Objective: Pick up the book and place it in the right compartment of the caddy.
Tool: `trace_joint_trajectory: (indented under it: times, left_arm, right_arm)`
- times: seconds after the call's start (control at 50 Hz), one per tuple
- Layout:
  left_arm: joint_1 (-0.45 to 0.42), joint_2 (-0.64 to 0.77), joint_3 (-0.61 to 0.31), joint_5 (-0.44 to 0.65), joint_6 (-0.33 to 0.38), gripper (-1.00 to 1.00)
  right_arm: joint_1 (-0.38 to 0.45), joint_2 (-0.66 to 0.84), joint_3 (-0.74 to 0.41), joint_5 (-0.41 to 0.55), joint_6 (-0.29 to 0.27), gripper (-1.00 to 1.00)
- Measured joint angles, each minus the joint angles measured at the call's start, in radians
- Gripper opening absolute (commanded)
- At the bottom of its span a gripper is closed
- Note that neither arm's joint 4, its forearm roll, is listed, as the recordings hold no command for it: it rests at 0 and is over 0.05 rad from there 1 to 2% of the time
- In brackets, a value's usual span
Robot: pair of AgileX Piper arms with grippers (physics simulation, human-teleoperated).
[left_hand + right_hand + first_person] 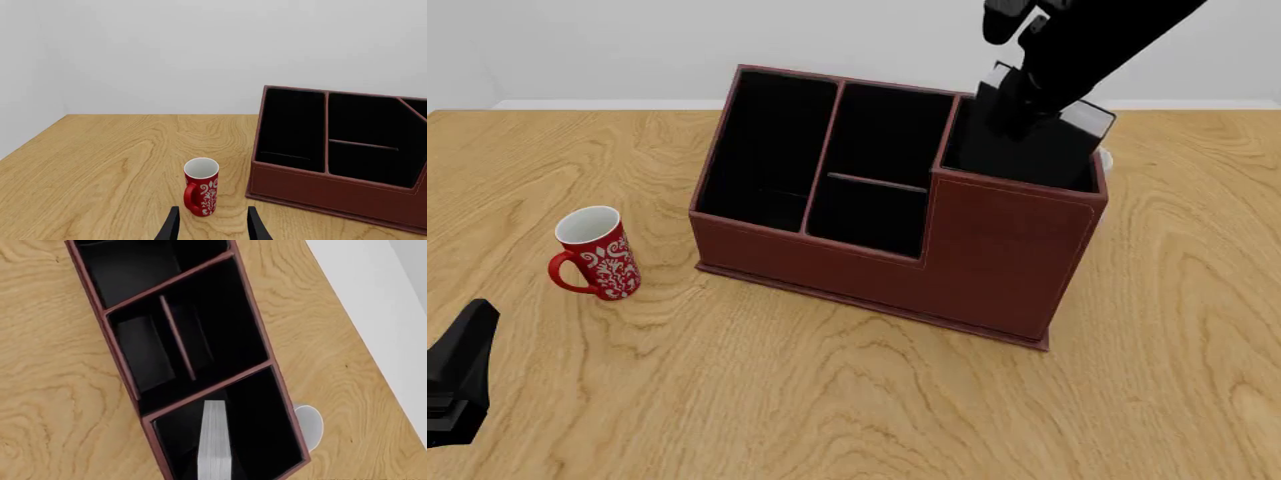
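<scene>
The caddy (827, 265) stands mid-table, a reddish-brown organiser with black-lined cells; it also shows in the left wrist view (320, 192) and from above in the right wrist view (112, 342). The black book (1077, 128) stands upright in the right compartment (1008, 250), its top poking above the rim. Its white page edge (215, 440) shows inside that cell (263, 425). My right gripper (1014, 108) reaches down from above and is shut on the book. My left gripper (213, 225) is open and holds nothing, low at the near left (461, 385).
A red mug with a white pattern (595, 255) stands left of the caddy, just ahead of my left fingers (201, 186). A small white round object (309, 425) sits on the table behind the caddy's right end (1105, 158). A wall rises behind the table.
</scene>
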Motion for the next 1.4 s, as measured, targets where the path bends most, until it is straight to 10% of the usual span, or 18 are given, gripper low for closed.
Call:
trace_joint_trajectory:
  times: [0.18,0.2,0.76,1.4]
  left_arm:
    - [0.0,0.0,0.0,0.0,0.0,1.0]
    - [0.0,0.0,0.0,0.0,0.0,1.0]
    - [0.0,0.0,0.0,0.0,0.0,1.0]
    - [0.0,0.0,0.0,0.0,0.0,1.0]
  right_arm:
    - [-0.025,0.029,-0.014,-0.009,-0.008,-1.0]
    - [-0.029,0.032,-0.016,-0.01,-0.01,1.0]
    - [-0.052,-0.039,-0.013,-0.054,-0.049,1.0]
    - [-0.051,-0.49,0.506,-0.496,0.042,1.0]
